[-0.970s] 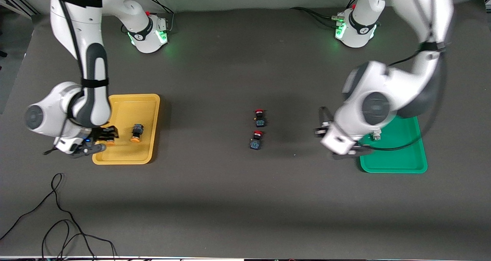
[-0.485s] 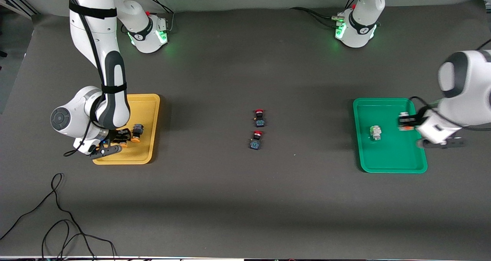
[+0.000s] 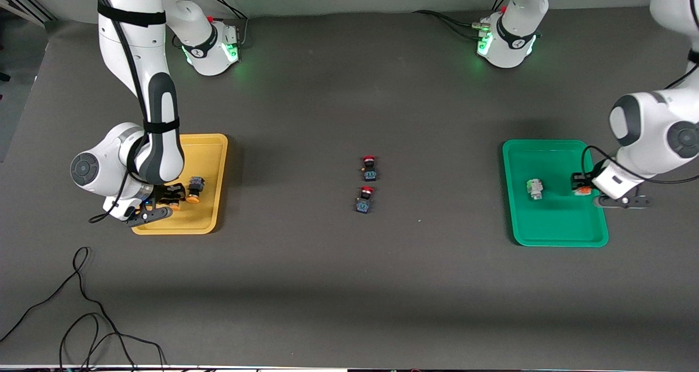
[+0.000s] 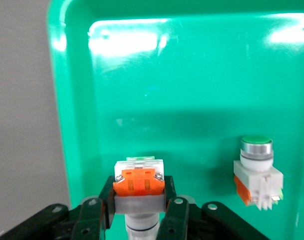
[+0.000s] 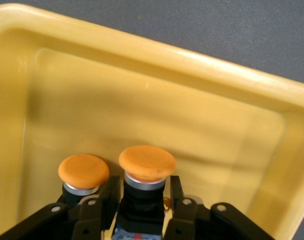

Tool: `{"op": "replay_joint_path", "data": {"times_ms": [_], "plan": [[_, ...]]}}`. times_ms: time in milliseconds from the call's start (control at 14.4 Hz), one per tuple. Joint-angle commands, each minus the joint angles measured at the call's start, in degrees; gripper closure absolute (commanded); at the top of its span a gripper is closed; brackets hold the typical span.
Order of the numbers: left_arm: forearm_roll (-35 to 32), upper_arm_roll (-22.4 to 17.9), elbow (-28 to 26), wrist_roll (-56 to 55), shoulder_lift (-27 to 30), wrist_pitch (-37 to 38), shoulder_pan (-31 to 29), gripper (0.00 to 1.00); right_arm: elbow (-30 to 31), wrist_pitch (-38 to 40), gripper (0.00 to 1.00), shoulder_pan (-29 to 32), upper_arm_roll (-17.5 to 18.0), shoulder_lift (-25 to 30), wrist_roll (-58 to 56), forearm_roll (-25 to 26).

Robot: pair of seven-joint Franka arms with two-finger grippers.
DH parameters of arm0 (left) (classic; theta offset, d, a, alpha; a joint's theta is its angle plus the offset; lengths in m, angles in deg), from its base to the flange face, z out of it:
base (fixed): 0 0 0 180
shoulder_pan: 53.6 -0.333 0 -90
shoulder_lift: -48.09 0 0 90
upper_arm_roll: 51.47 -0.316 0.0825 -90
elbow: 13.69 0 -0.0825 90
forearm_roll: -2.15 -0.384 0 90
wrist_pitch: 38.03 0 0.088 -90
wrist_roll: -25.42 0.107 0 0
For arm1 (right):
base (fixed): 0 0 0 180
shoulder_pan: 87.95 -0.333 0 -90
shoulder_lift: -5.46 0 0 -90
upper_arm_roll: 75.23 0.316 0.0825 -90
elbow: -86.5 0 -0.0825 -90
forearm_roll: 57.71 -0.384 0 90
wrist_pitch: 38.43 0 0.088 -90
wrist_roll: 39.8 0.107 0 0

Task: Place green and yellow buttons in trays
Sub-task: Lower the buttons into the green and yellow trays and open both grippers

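Step in hand: both arms appear to be setting down the last button of each colour.
Yellow tray (image 3: 210,142): shallow rounded yellow plastic tray toward the right arm's end of the table.
Right gripper (image 3: 173,194): low over the yellow tray, clenched on a black-bodied orange-yellow-capped button (image 5: 147,165); a second such button (image 3: 194,190) lies just beside it at about 3 o'clock.
Red-capped switches (image 3: 369,166): two black ones mid-table, untouched.
Green tray (image 3: 546,235): matching green plastic tray toward the left arm's end; a white-and-silver green-faced button (image 3: 534,189) lies in it.
Left gripper (image 3: 582,186): over the green tray's edge at its 3 o'clock side, grasping a white-bodied orange-backed button (image 4: 139,187); contact with the floor unclear.
Next move: lower, release both, lift clear.
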Motion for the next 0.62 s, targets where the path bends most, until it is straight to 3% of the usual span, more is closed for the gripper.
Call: {"op": "replay_joint_path", "data": {"times_ms": [0, 69, 139, 346, 554], "plan": [[-1.0, 0.5, 0.0, 0.2, -0.2, -0.8, -0.5, 0.66, 0.0, 0.0, 0.00, -0.1, -0.4, 0.6, -1.7, -1.6], [-1.0, 0.5, 0.1, 0.1, -0.2, -0.7, -0.4, 0.15, 0.0, 0.1, 0.00, -0.1, -0.4, 0.6, -1.8, -1.6], [-1.0, 0.5, 0.4, 0.0, -0.1, -0.3, -0.3, 0.00, 0.0, 0.2, 0.00, -0.1, -0.4, 0.6, -1.6, -1.6], [-1.0, 0.6, 2.2, 0.2, 1.8, 2.8, -0.5, 0.00, -0.1, 1.6, 0.00, -0.8, -1.1, 2.6, -0.8, -1.6], [-0.9, 0.8, 9.3, 1.0, 5.3, 16.3, -0.5, 0.00, -6.3, 15.3, 0.00, -1.1, -8.6, 6.3, -0.7, 2.6]]}}
